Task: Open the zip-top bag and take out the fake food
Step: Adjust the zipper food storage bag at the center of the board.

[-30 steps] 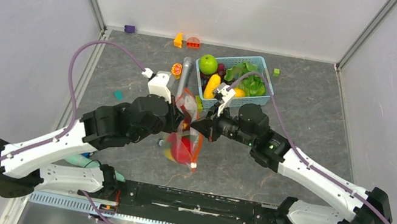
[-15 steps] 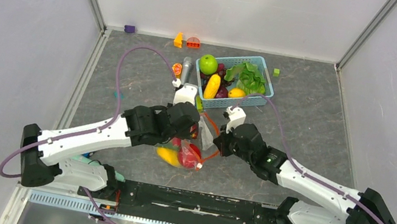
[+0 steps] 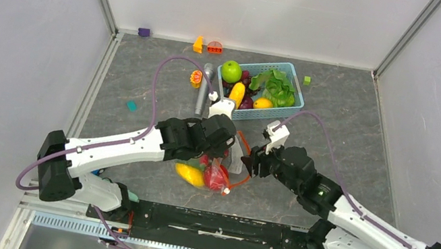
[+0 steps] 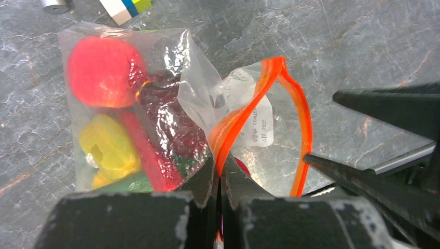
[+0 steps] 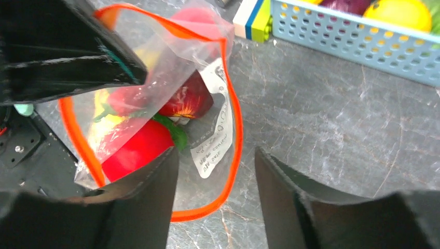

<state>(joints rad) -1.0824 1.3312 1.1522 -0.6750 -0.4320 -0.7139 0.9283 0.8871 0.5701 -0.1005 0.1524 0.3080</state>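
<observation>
The zip-top bag [image 3: 225,159] lies on the grey table between the arms, its orange-red zip strip [image 4: 306,129] spread into an open loop. My left gripper [image 4: 219,174] is shut on one side of the strip, just above the bag [image 4: 171,57]. The fake food inside shows as a red round fruit [image 4: 98,72], a dark maroon piece [image 4: 166,111] and a yellow piece [image 4: 106,148]. My right gripper [image 5: 215,153] is open at the bag's mouth; the strip's other side [image 5: 236,135] runs loose between its fingers. The red fruit [image 5: 137,148] lies by its left finger.
The light-blue basket [image 3: 269,114] with a green apple [image 3: 231,71], lettuce [image 3: 277,86] and other produce stands behind the bag. A silver cylinder [image 3: 204,87] lies left of it. Small toy blocks [image 3: 198,44] sit along the back wall. A teal piece [image 3: 131,106] lies at the left.
My right gripper has opened and let go of the zip strip. Both arms have shifted to the right and nearer, and the bag has come down with its mouth spread wider.
</observation>
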